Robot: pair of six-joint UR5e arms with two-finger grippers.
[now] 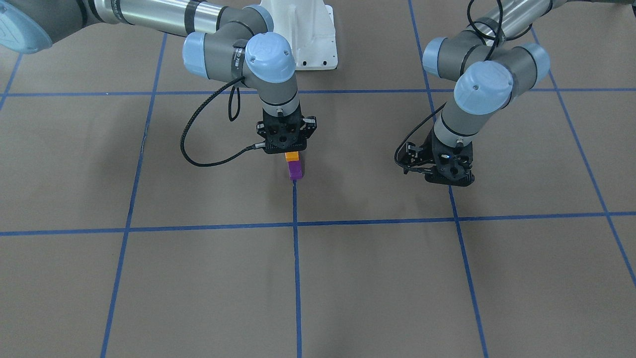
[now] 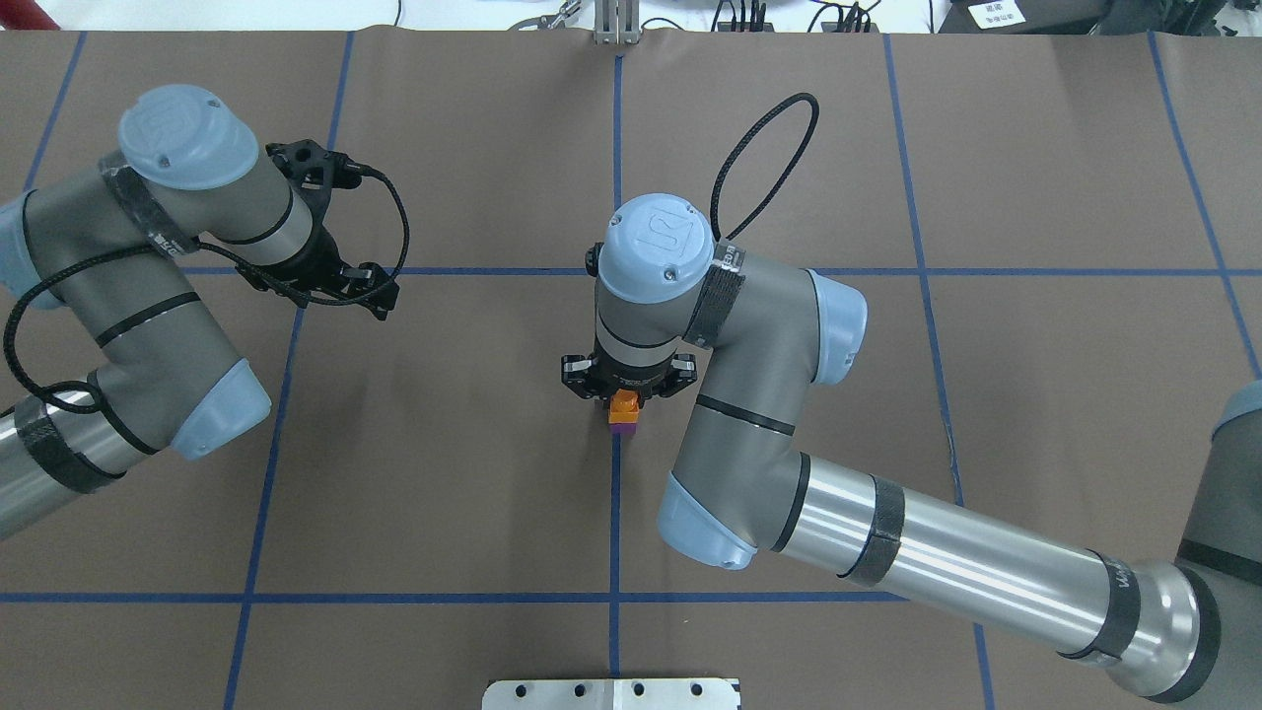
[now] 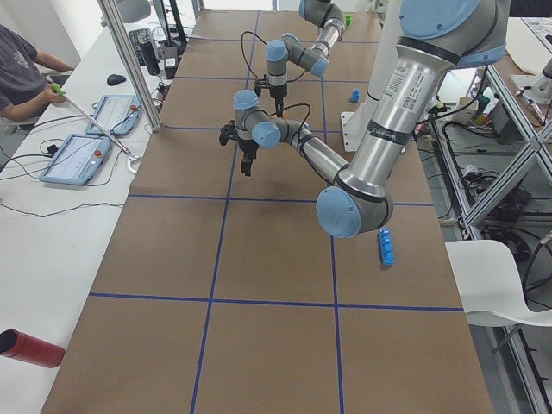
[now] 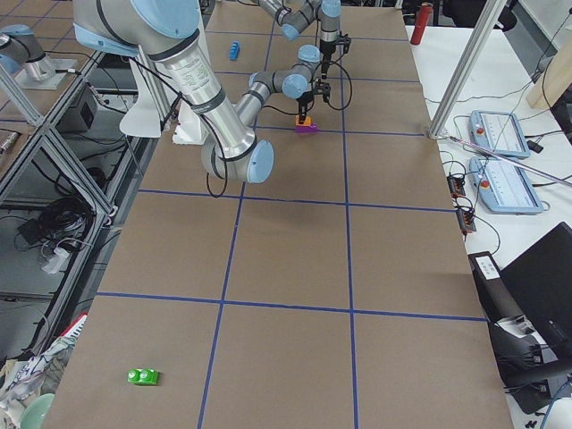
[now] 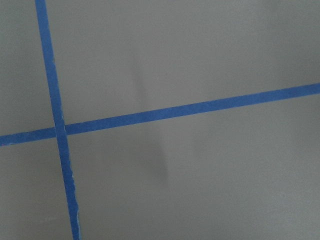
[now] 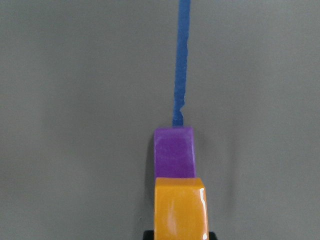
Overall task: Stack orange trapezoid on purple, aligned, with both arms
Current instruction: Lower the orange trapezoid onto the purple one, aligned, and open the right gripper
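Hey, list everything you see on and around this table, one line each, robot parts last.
blue tape lines: several, blue, a grid across the brown table.
small glossy purple plastic sloped block: one, purple, table centre.
small glossy orange plastic trapezoid block: one, orange, directly above the purple block.
long blue plastic studded brick: one, blue, robot-side table edge.
small blue plastic block: one, blue, robot side.
small green plastic block: one, green, table's right end.
red cylinder: one, red, white side bench.
white base pedestal: one, white, robot's base.
right gripper: one, black, shut on the orange block.
left gripper: one, black, over bare table; opening unclear.
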